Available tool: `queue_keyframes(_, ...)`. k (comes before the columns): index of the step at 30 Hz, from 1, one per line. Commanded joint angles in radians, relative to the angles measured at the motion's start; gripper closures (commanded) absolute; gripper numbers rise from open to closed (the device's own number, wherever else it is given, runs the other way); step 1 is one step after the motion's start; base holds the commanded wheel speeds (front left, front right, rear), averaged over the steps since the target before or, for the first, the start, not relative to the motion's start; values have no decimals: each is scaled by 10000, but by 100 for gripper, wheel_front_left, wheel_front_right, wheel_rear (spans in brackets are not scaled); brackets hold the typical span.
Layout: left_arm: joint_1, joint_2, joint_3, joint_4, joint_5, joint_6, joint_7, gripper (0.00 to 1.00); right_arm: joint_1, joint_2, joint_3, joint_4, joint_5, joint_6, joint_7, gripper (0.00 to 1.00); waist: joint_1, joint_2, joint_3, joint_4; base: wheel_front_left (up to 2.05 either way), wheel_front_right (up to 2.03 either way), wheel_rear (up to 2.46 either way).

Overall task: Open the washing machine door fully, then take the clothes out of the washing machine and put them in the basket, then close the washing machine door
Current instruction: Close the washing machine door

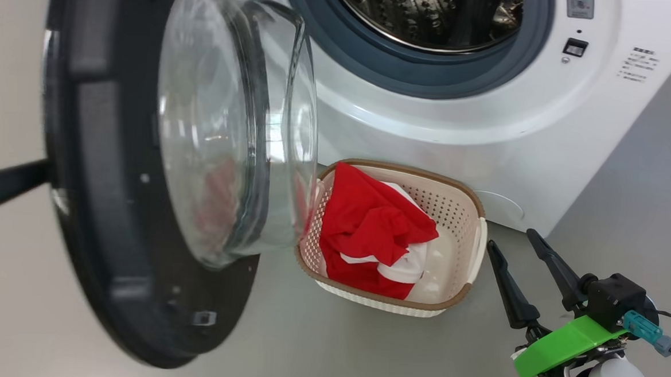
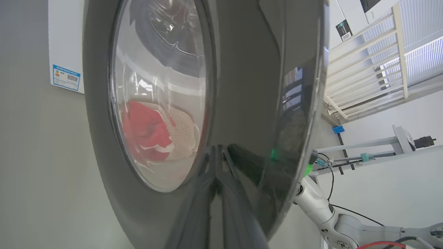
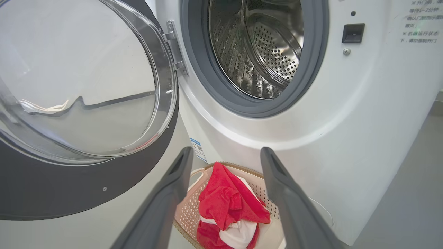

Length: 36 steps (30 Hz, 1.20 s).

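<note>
Left gripper (image 2: 218, 155): jaws pressed together, tips against the glossy outer face of the washing machine door (image 1: 99, 199); right gripper (image 1: 511, 239): jaws spread, empty, just beside the basket (image 1: 477, 247); clothes (image 1: 374, 225) lie in the basket on the floor before the washing machine (image 1: 430, 142); door open.

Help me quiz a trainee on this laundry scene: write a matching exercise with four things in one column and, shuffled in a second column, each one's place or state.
Things
1. washing machine door
2. clothes
3. right gripper
4. washing machine drum

Places or states
A. lying in the basket
B. open, holding nothing
C. bare metal, no garment seen inside
D. standing open

Pairs: 1-D, 2-A, 3-B, 4-C
</note>
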Motion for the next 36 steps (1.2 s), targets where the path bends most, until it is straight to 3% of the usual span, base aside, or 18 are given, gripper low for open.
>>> queue_keyframes(1, -274, 250, 216, -582, -18, -34, 68, 100, 90, 55, 102, -267, -187, 16, -48, 0, 0, 0, -47, -248, 0, 0, 0)
queue_keyframes(10, -789, -860, -412, -1342, 146, -34, -121, 100, 134, 249, -76, -361, -229, 16, -48, 0, 0, 0, -41, -1002, 0, 0, 0)
queue_keyframes(20, -1699, -2101, -803, -751, 610, -34, -1265, 100, 99, 475, -207, -468, -273, 16, -48, 0, 0, 0, 89, -2195, 0, 0, 0)
queue_keyframes(28, -2401, -2322, -885, -235, 865, -34, -2005, 100, -17, 674, -350, -596, -326, 16, -48, 0, 0, 0, 464, -3214, 0, 0, 0)
queue_keyframes(36, -3084, -2116, -851, 342, 1156, -34, -2887, 100, -272, 1001, -492, -737, -393, 16, -48, 0, 0, 0, 997, -4232, 0, 0, 0)
